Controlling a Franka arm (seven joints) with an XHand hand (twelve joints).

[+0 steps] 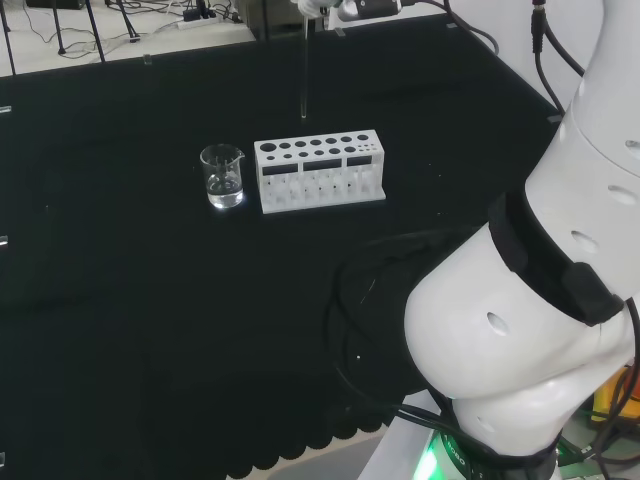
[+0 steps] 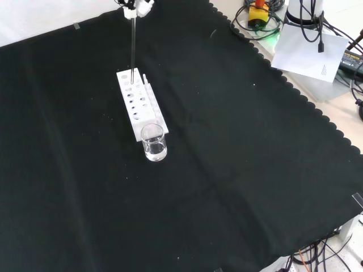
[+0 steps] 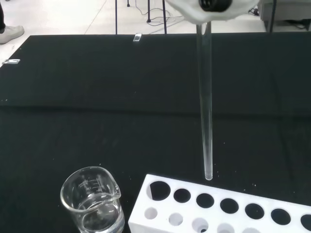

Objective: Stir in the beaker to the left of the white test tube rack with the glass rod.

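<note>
robot hand holding glass rod, above rack

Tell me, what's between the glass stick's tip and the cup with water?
In the wrist view, one end of the white rack and bare black cloth lie between the glass stick and the cup.

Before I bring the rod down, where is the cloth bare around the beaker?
Front view: bare cloth right, left and below the beaker. Crowded where beaker meets the white rack. The robot hand holds the glass rod over the rack's far end.
</note>
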